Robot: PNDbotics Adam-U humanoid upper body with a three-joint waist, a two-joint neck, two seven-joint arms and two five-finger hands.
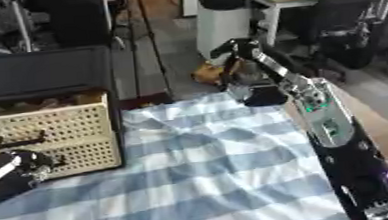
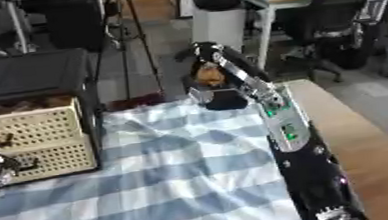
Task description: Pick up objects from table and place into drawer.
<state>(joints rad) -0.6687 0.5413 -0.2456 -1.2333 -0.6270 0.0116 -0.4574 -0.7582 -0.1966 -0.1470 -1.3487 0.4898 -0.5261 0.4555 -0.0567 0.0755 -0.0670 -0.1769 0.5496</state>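
Reaching across the desk (image 1: 221, 180), which is covered by a blue-and-white checked cloth (image 1: 192, 147), the right arm (image 1: 321, 116) extends to the far edge, where the right hand (image 1: 251, 93) is held high, beyond the cloth's border. The fingers are open; the dark shape there is the hand itself. The left hand (image 1: 10, 173) is near the lower left, just in front of the drawer (image 1: 46, 135), a cream wicker-fronted unit with a dark handle (image 1: 16, 142); its fingers look curled, with nothing visible in them. The drawer stands open at its top edge, with some brownish contents dimly showing inside. Judged from this layout, the step in hand is the left hand pushing the open drawer shut. To perform it well, push the drawer's front with the left hand until it is fully shut. No brand, label or legible writing appears anywhere.
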